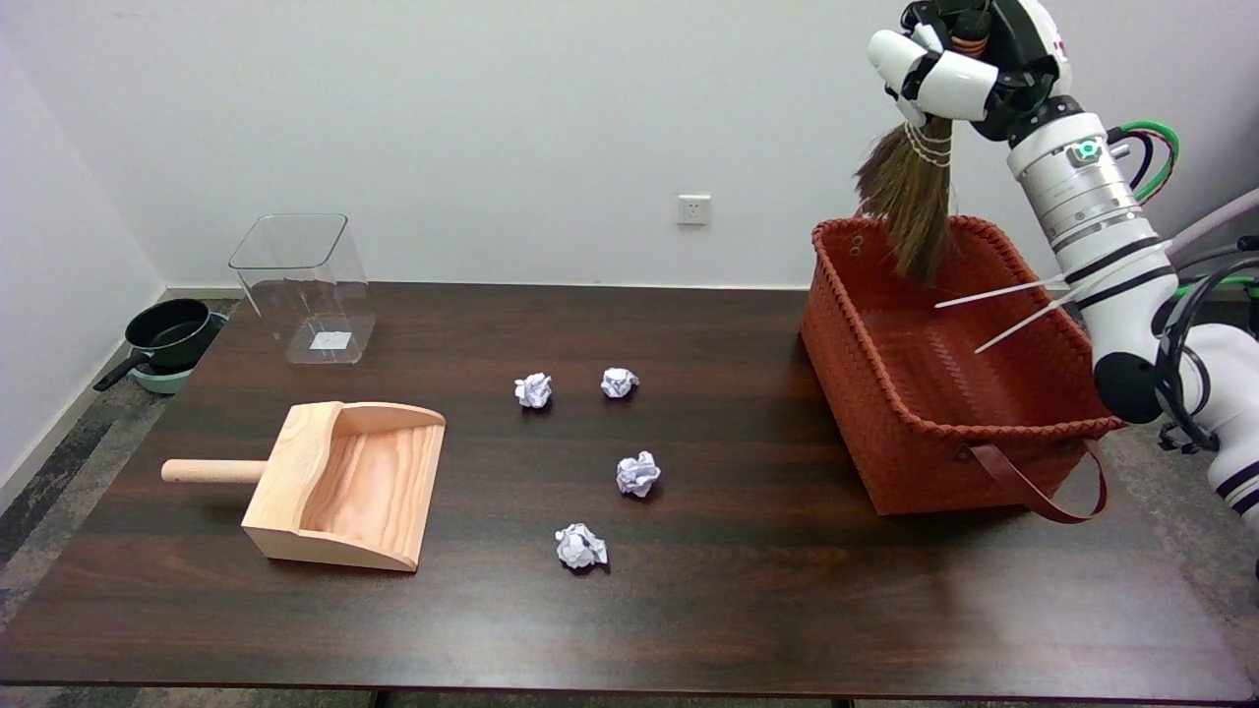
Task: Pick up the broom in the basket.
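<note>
White wall behind, with a socket (pixel 693 209) at 12 o'clock; dark wood surface (pixel 748 610) fills most of the view. Right hand (pixel 959 64) up at 1 o'clock, fingers wrapped around the top of the broom (pixel 910 202), gripping it. Broom hangs bristles-down, lifted above the woven orange basket (pixel 885 393), bristle tips well below the basket's far rim in the picture; cannot tell if they touch it. Broom handle partly hidden inside the hand. Basket sits at 3 o'clock on the surface, brown strap handle (pixel 1043 492) drooping off its near side. Two thin white rods (pixel 993 293) cross over the basket's right wall by the forearm; what they are is unclear. Right arm cut off at the right edge.

Four crumpled paper balls (pixel 638 474) scattered near centre, well apart from the basket. Wooden dustpan (pixel 344 487) at 9 o'clock, handle pointing left. Clear plastic bin (pixel 305 285) at 10 o'clock near the far edge, a white label at its bottom. Off the surface, on the floor at far left, a black pan (pixel 172 334) on something pale green, partly hidden by the surface's edge.
</note>
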{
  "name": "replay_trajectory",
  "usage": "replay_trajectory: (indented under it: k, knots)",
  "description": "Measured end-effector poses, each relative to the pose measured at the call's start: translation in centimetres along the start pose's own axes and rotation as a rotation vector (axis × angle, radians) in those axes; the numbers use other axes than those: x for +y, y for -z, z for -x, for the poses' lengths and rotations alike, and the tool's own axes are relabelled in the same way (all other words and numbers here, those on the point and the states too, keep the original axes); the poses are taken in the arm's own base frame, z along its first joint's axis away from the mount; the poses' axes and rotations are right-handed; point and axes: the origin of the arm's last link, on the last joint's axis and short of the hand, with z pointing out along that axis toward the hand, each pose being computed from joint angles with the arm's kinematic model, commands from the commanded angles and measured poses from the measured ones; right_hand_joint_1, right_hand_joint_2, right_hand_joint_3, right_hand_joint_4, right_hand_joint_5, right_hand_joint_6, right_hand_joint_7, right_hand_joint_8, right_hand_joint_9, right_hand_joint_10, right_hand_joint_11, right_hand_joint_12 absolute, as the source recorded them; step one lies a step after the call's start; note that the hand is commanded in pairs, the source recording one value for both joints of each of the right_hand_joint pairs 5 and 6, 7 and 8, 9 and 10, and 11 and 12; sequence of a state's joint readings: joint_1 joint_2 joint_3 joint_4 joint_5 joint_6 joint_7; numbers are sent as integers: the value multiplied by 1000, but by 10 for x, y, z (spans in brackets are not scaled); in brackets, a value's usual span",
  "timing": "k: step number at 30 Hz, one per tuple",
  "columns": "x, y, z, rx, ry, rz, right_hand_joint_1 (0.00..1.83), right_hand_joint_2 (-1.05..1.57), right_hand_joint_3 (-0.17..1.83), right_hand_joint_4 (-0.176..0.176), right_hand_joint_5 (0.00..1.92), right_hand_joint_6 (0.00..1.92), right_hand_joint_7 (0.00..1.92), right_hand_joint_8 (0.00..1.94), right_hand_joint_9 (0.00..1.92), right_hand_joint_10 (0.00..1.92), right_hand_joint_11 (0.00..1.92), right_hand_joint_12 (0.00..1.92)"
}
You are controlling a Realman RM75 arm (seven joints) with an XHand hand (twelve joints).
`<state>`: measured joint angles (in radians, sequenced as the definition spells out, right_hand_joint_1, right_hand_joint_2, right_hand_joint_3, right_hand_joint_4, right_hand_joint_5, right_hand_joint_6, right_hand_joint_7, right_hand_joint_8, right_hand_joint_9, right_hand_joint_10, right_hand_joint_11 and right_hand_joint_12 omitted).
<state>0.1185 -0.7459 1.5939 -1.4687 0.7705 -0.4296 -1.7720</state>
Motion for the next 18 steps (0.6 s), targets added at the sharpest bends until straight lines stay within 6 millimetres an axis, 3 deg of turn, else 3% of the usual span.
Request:
replay_trajectory:
  k: [9,18]
  knots:
    - [-6,-2,6,-22,6,0,1224,1267,576,0,1920,1920,1920,1920,1830,1830,1715,1715]
    - [-12,-8,26,-77,-11,-13,1222,1268,574,0,1920,1920,1920,1920,1823,1823,1710,1710]
